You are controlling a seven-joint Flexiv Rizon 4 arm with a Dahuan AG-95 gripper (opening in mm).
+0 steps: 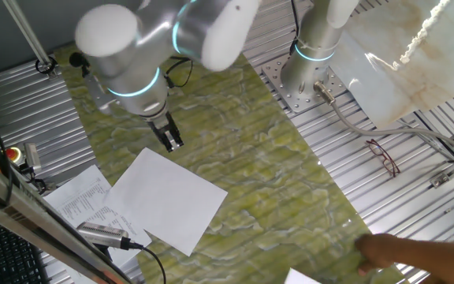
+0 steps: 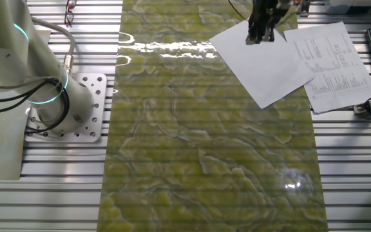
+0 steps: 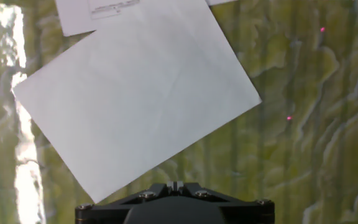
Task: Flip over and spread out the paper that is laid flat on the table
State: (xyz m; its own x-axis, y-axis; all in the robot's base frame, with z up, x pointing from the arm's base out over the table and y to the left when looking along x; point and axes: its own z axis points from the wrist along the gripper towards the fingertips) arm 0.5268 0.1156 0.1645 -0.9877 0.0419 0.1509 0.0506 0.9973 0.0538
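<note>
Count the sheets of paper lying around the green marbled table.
3 visible. A blank white rectangular sheet lies on the green-yellow marbled table; a white sheet with printed text lies partly under it; a white corner shows at the bottom edge, mostly cut off.

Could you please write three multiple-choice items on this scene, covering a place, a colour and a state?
1. Where does the gripper stand relative to the paper?
A. Above the table just off the paper's edge
B. Over the eyeglasses
C. Beside the arm's base plate

2. What colour is the table under the paper?
A. Plain blue
B. Mottled green-yellow
C. Dark brown

3. In what state is the paper?
A. Crumpled into a ball
B. Folded in half and standing up
C. Lying flat, not held

Answers:
1 A, since the hand view shows the fingers over the green surface at the sheet's edge.
2 B, as the marbled pattern shows in every view.
3 C, because the hand view shows the whole sheet flat with nothing gripping it.
</note>
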